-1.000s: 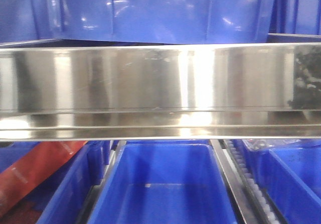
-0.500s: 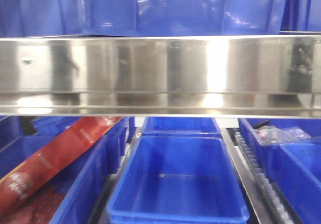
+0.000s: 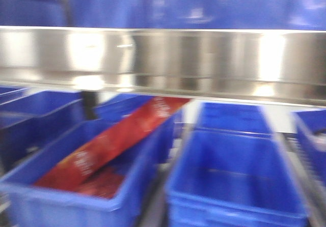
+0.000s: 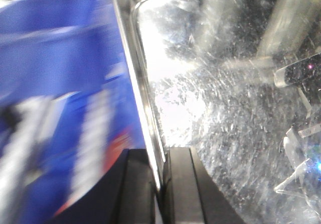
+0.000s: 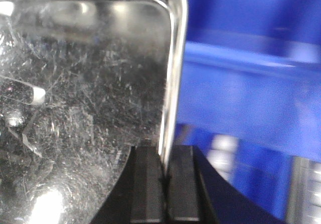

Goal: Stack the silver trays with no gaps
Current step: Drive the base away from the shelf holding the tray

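Two grippers: left gripper (image 4: 159, 158), right gripper (image 5: 163, 158) pinch silver tray (image 4: 225, 108) rim at 6 o'clock.
Tip: hold it level.

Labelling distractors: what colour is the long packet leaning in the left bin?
Red, with pale lettering; the packet shows best in the front-facing view.

The tray (image 4: 225, 108) is bright, mirror-like steel; its floor is hazed all over with fine scratches and its rim is smooth and polished. The left claw (image 4: 159, 156) and right claw (image 5: 164, 153) are matt black. The rail (image 3: 178, 59) is shiny metal. The bins (image 3: 234, 186) are smooth, glossy blue plastic.
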Action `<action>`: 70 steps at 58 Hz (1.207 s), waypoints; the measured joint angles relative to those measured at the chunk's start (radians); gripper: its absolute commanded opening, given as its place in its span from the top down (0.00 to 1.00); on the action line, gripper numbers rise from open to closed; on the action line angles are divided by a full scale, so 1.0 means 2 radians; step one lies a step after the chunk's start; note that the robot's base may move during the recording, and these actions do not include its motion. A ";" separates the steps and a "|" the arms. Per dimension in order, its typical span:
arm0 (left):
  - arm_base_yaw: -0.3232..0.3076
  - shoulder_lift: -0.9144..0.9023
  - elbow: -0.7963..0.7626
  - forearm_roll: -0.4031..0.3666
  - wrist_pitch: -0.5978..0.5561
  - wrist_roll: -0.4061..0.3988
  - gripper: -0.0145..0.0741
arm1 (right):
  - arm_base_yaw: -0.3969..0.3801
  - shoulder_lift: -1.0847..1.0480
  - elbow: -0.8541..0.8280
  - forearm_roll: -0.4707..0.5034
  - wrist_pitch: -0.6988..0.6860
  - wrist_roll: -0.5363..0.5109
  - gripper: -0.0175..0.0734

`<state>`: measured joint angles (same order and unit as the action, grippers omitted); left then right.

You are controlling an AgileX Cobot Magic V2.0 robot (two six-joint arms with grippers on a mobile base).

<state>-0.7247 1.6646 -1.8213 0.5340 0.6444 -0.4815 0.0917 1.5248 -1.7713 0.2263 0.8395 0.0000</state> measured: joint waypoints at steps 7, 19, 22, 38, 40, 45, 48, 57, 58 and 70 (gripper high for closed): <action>0.000 0.000 0.000 0.000 0.000 0.000 0.84 | 0.000 0.000 0.000 0.000 -0.001 0.000 0.89; 0.000 0.000 0.000 0.000 0.000 0.000 0.84 | 0.000 0.000 0.000 0.000 -0.001 0.000 0.89; 0.000 0.000 0.000 0.000 0.000 0.000 0.84 | 0.000 0.000 0.000 0.000 -0.001 0.000 0.89; 0.000 0.000 0.000 0.000 0.000 0.000 0.84 | 0.000 0.000 0.000 0.000 -0.001 0.000 0.89; 0.000 0.000 0.000 0.000 0.000 0.000 0.84 | 0.000 0.000 0.000 0.000 -0.001 0.000 0.89; 0.000 0.000 0.000 0.000 0.000 0.000 0.84 | 0.000 0.000 0.000 0.000 -0.001 0.000 0.89; 0.000 0.000 0.000 0.000 0.000 0.000 0.84 | 0.000 0.000 0.000 0.000 -0.001 0.000 0.89; 0.000 0.000 0.000 0.000 0.000 0.000 0.84 | 0.000 0.000 0.000 0.000 -0.001 0.000 0.89; 0.000 0.000 0.000 0.000 0.000 0.000 0.84 | 0.000 0.000 0.000 0.000 -0.001 0.000 0.89; 0.000 0.000 0.000 0.000 0.000 0.000 0.84 | 0.000 0.000 0.000 0.000 -0.001 0.000 0.89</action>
<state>-0.7247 1.6646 -1.8213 0.5340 0.6444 -0.4815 0.0917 1.5248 -1.7713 0.2263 0.8375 0.0000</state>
